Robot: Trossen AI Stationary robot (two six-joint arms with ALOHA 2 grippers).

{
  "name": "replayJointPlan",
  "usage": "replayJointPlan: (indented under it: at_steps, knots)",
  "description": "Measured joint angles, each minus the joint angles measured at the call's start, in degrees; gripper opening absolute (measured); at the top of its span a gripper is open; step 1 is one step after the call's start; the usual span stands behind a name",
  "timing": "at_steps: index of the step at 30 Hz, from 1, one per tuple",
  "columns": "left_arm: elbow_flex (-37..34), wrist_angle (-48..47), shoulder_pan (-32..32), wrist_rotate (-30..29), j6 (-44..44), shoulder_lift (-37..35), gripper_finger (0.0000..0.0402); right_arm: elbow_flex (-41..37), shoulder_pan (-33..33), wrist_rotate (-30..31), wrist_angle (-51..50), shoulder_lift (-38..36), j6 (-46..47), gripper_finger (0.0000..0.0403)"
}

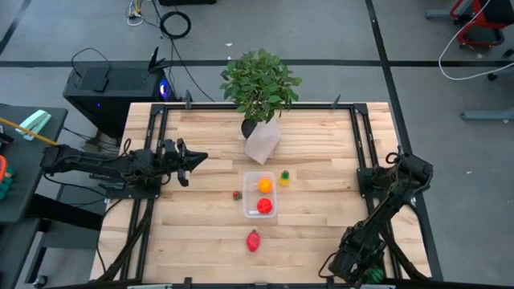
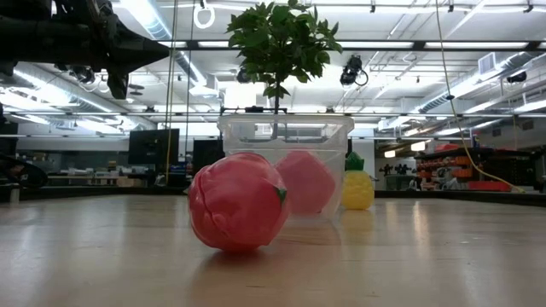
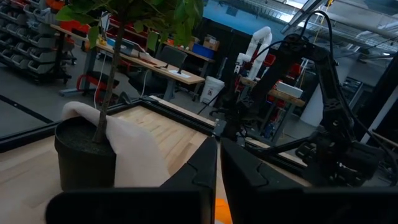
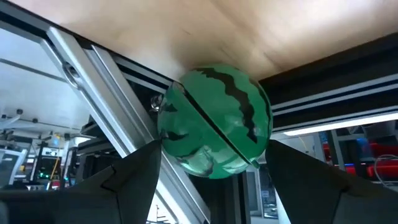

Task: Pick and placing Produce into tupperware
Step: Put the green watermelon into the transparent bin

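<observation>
Left gripper (image 1: 195,158): pressed together, empty, left of centre.
Pinkish-red fruit (image 1: 254,240): lower centre, down-right of it.
Right gripper (image 4: 211,158): part open, watermelon (image 4: 214,121) between its fingers.

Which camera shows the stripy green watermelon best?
The right wrist view: the watermelon fills the picture between the right gripper's fingers. The low and left wrist views do not show it.
</observation>
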Motion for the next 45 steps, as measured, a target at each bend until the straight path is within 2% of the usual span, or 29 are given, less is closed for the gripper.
replayJointPlan:
  at_steps: [16, 24, 30, 45]
  knots:
    - [0.0, -0.02, 0.0, 0.01, 0.02, 0.0, 0.0018, 0.02, 0.68, 2.6, 1.17, -0.11, 1.47, 0.0293]
    - [0.0, -0.02, 0.0, 0.01, 0.02, 0.0, 0.003, -0.04, 0.64, 4.76, 2.43, 0.0, 1.07, 0.0325]
    - [0.0, -0.02, -0.01, 0.0, 0.02, 0.0, 0.0022, -0.04, 0.52, 5.92, 2.94, 0.04, 1.47, 0.0342]
    - [-0.01, 0.0, 0.01, -0.01, 0.0, 0.0, 0.0027, 0.02, 0.52, 6.04, 3.04, 0.02, 1.74, 0.0292]
